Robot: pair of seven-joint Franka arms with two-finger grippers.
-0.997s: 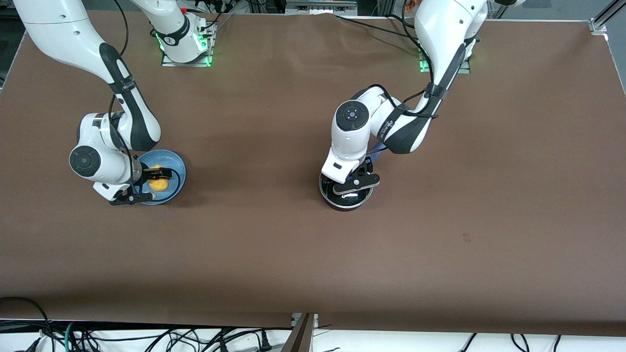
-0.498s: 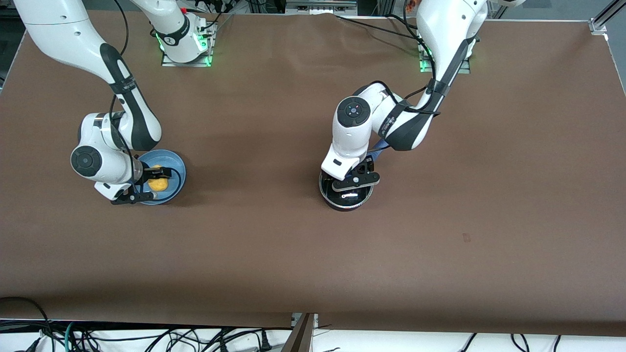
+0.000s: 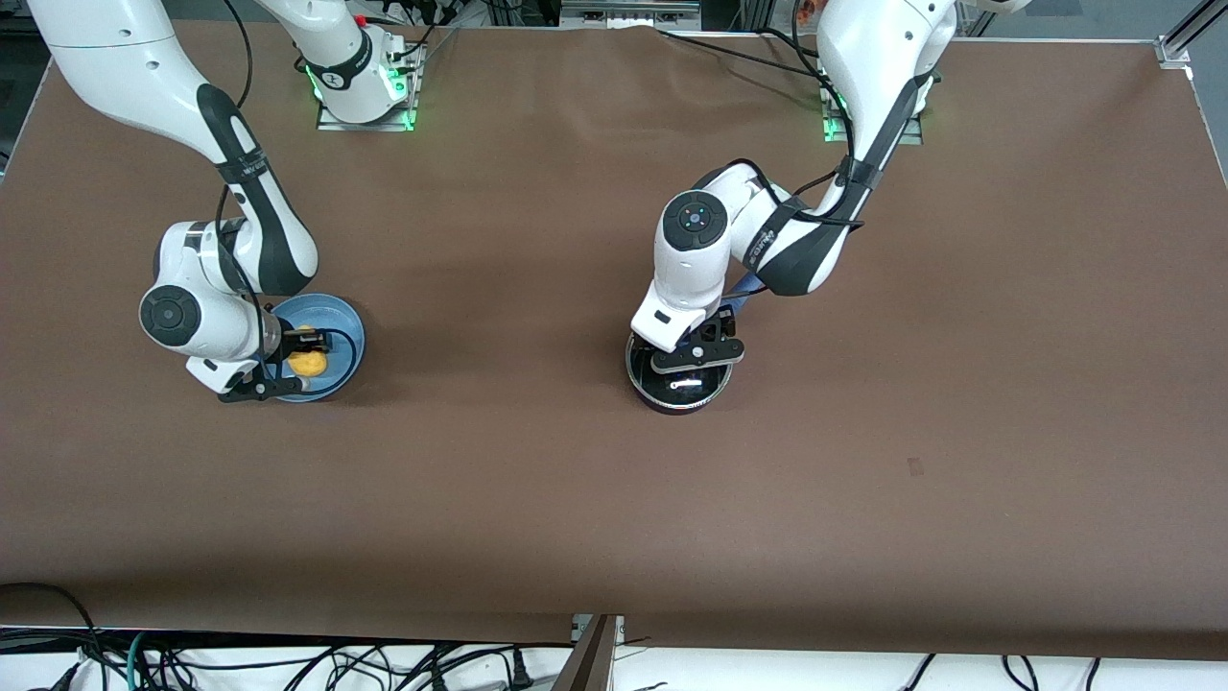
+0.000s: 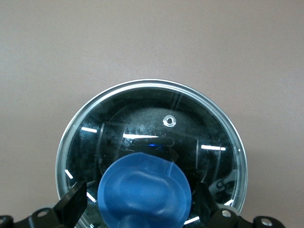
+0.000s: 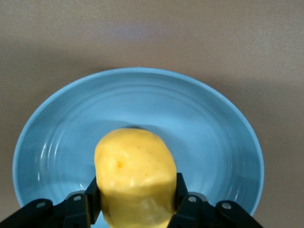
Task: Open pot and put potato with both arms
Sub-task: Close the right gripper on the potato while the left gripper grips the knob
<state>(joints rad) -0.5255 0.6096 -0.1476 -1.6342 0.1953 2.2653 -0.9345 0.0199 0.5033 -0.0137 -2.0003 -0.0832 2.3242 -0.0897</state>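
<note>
Right tool (image 5: 135, 209) is pinching the potato (image 5: 135, 178) from both sides, over the blue plate (image 3: 341, 317) at the right arm's end of the surface (image 3: 863, 461). A dark patch shows on the plate under the potato; can't tell if it's lifted clear or touching. Grip sits across the narrow axis, so it should carry without rolling.

Left tool (image 4: 142, 209) is down over the saucepan (image 3: 679, 384) mid-surface, fingers (image 4: 71, 206) spread either side of the blue knob (image 4: 145, 190), not closed on it. Glass lid (image 4: 152, 118) is seated on the rim, so the pot isn't open yet. Straddling the knob makes sense: it's the only graspable point on the lid.

Judgement: lid has to come off before the potato goes over.
</note>
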